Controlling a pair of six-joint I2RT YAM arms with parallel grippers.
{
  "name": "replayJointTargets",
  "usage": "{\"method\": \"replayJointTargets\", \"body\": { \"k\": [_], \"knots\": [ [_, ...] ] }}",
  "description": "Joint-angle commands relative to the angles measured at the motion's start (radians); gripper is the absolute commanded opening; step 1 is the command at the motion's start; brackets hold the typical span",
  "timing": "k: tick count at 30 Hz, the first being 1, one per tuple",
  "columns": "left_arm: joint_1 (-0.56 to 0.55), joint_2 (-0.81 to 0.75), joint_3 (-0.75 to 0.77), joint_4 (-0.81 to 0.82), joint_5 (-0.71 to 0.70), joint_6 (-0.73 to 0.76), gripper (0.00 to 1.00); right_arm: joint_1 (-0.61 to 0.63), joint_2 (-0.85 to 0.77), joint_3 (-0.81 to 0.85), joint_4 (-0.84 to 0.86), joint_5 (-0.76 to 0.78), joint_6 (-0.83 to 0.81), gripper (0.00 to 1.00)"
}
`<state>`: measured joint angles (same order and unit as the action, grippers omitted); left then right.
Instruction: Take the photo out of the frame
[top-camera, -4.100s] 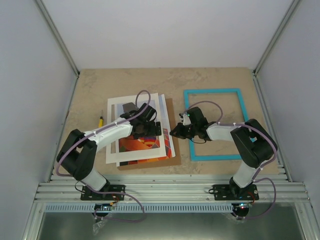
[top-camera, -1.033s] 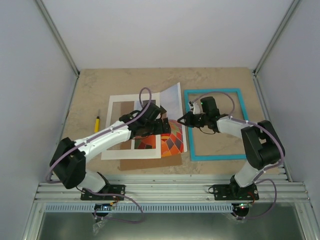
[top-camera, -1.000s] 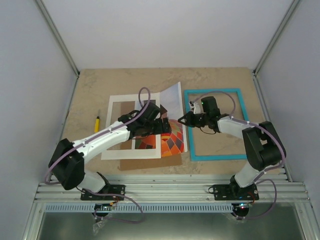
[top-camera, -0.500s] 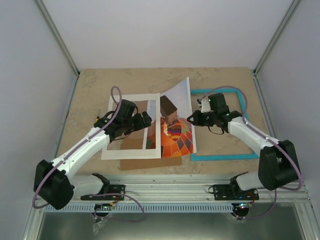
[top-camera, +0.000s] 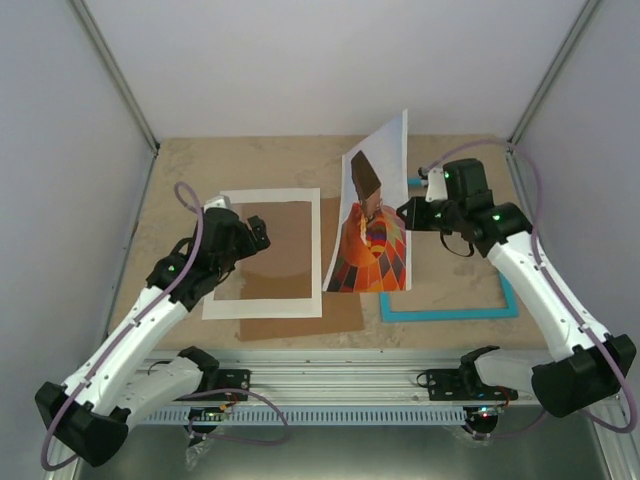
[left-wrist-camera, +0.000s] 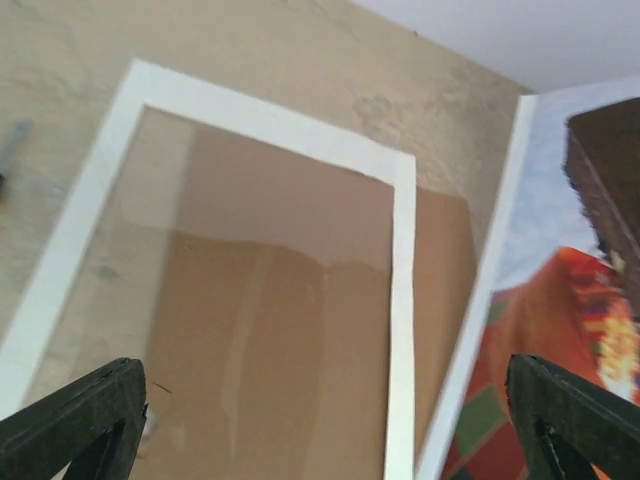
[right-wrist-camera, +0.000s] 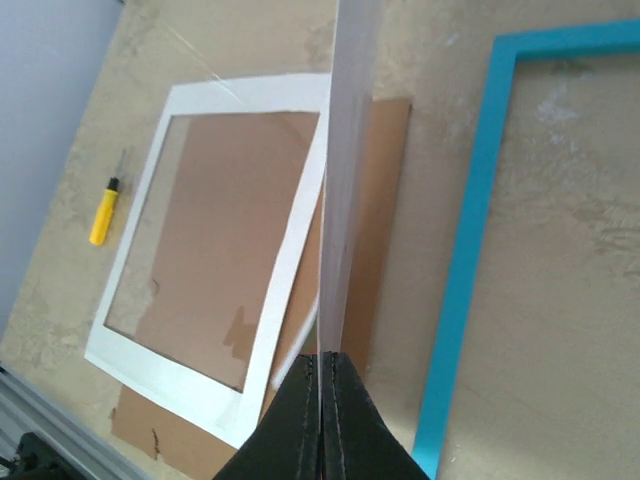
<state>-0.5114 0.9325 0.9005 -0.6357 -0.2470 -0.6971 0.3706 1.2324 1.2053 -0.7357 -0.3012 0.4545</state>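
The photo (top-camera: 372, 215), an orange-red balloon print, stands nearly upright in the air between the mat and the frame, its lower edge near the table. My right gripper (top-camera: 408, 212) is shut on its right edge. In the right wrist view the photo (right-wrist-camera: 345, 180) runs edge-on out of the shut gripper (right-wrist-camera: 327, 365). The turquoise frame (top-camera: 450, 312) lies flat on the table at the right, partly hidden behind the print and my right arm. My left gripper (top-camera: 248, 238) hovers open over the mat's left part, holding nothing; the photo (left-wrist-camera: 560, 350) shows at its right.
A white mat (top-camera: 268, 306) with a cut-out window lies on a brown backing board (top-camera: 300, 322) left of centre. A yellow screwdriver (right-wrist-camera: 103, 212) lies on the table left of the mat. Grey walls close in both sides and the back.
The right gripper has lifted the photo up and to the right, off the backing board, until it stands nearly upright. The left arm has drawn back leftward off the print.
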Motion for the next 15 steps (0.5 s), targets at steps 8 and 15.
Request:
{"method": "replayJointTargets", "body": {
  "k": [8,15],
  "knots": [
    [0.004,-0.119,-0.014,0.08,-0.322,0.147,1.0,0.007,0.019,0.277,-0.154,-0.073,0.006,0.0],
    [0.005,-0.16,-0.052,0.138,-0.209,0.161,1.0,0.034,0.058,0.341,-0.08,-0.162,0.05,0.01]
  ]
}}
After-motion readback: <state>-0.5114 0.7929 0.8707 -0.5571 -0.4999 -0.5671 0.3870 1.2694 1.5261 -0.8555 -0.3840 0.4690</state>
